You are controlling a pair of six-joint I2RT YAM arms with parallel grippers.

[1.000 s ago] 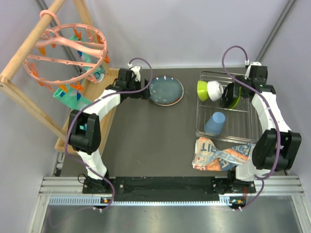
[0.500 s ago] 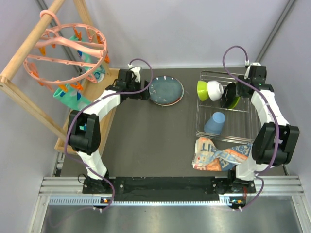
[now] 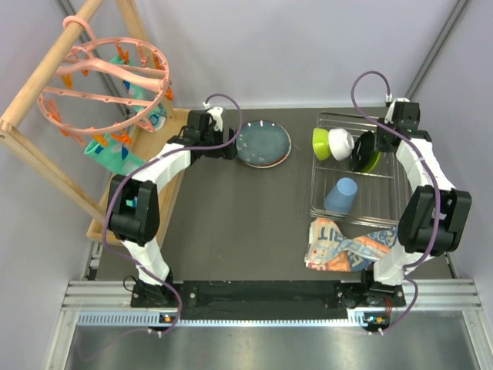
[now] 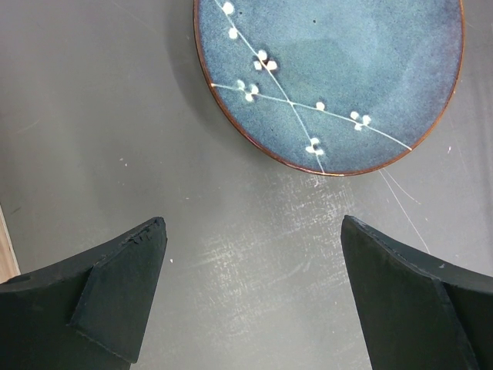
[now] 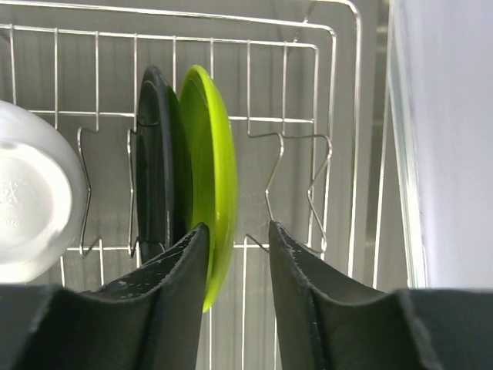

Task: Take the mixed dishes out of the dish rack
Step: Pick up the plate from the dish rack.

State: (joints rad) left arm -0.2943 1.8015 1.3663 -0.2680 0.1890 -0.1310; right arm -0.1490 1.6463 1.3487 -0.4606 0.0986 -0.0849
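left gripper (image 3: 230, 149): top view; fingers spread wide, holding nothing, just beside teal plate (image 3: 263, 144) on table (image 3: 231, 231)
right gripper (image 3: 368, 146): over rack (image 3: 362, 224), at lime plate (image 3: 375, 163) standing in it
rack contents: lime bowl (image 3: 320, 143) touching white bowl (image 3: 340, 142) at far end; cup (image 3: 341, 195) nearer, apart
packet (image 3: 350, 247): touching rack's near edge
left wrist: fingers (image 4: 123, 285) far apart over table; teal plate's (image 4: 339, 69) near rim ahead, between them
right wrist: jaws partly apart, straddling lime plate's (image 5: 208, 154) rim; one finger (image 5: 177, 285) at it, gap to other; not clamped
dark plate (image 5: 154, 154): upright, against lime plate; white bowl (image 5: 31, 200) further aside
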